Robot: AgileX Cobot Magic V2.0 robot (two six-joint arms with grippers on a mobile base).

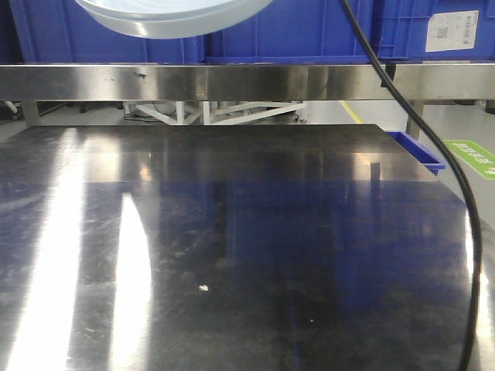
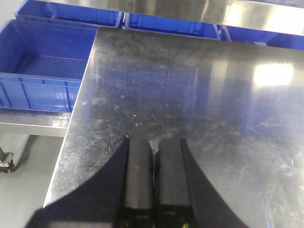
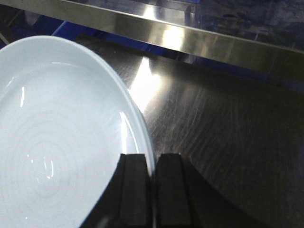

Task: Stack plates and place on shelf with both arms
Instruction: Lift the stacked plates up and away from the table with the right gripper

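Note:
The pale blue-white plate hangs in the air at the top of the front view, just above the shelf's steel front rail (image 1: pixel 247 81). In the right wrist view the plate (image 3: pixel 57 133) fills the left half, and my right gripper (image 3: pixel 153 164) is shut on its right rim, one finger inside the rim and one outside. The shelf rail (image 3: pixel 190 40) runs across ahead of it. My left gripper (image 2: pixel 154 145) is shut with nothing in it, low over the dark tabletop (image 2: pixel 199 90) near its left edge.
Blue plastic crates (image 1: pixel 294 31) stand on the shelf behind the rail. Another blue crate (image 2: pixel 42 71) sits on a lower stand left of the table. A black cable (image 1: pixel 441 162) hangs down the right side. A small blue bin (image 1: pixel 418 151) is at the table's far right corner.

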